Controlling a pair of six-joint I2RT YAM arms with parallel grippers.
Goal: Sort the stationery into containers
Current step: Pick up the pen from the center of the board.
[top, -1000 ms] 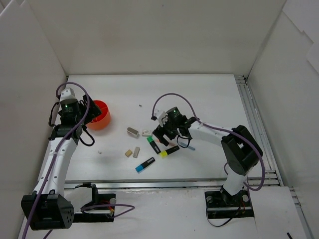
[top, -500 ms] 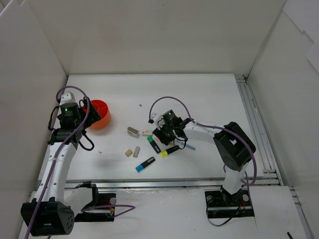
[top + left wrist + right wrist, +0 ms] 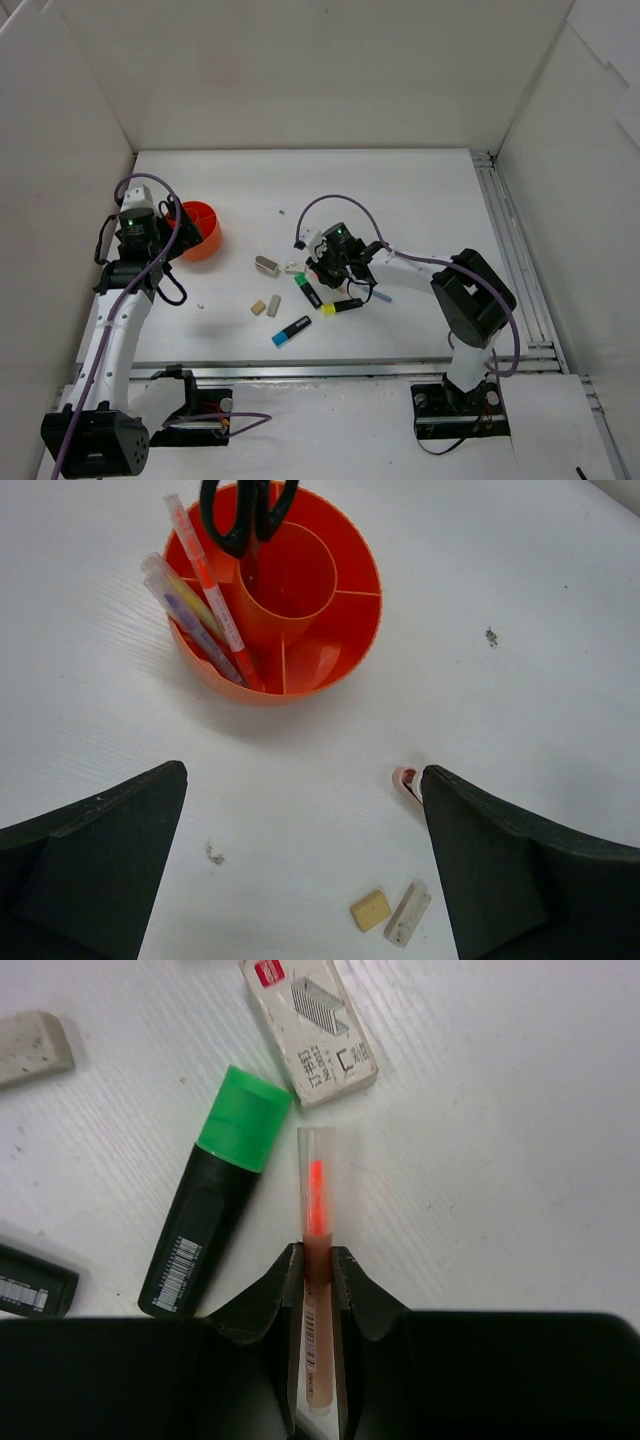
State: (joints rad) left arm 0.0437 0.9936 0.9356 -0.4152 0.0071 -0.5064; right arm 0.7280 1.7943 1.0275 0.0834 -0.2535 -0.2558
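Observation:
My right gripper is shut on a thin pen with an orange-red tip that lies on the table; in the top view this gripper is low over the scattered items. A green-capped black highlighter lies just left of the pen. The orange-red round holder holds black-handled scissors and thin pens. High above the table beside the holder, my left gripper stands wide open and empty.
A staple box lies past the pen tip and a grey eraser to the far left. A beige eraser and a grey-white piece lie side by side. Blue-ended and yellow-ended highlighters lie nearer the front. White walls enclose the table.
My right gripper has come down and slightly left onto the thin pen and shut on it. The left gripper drew back a little from the holder, still open.

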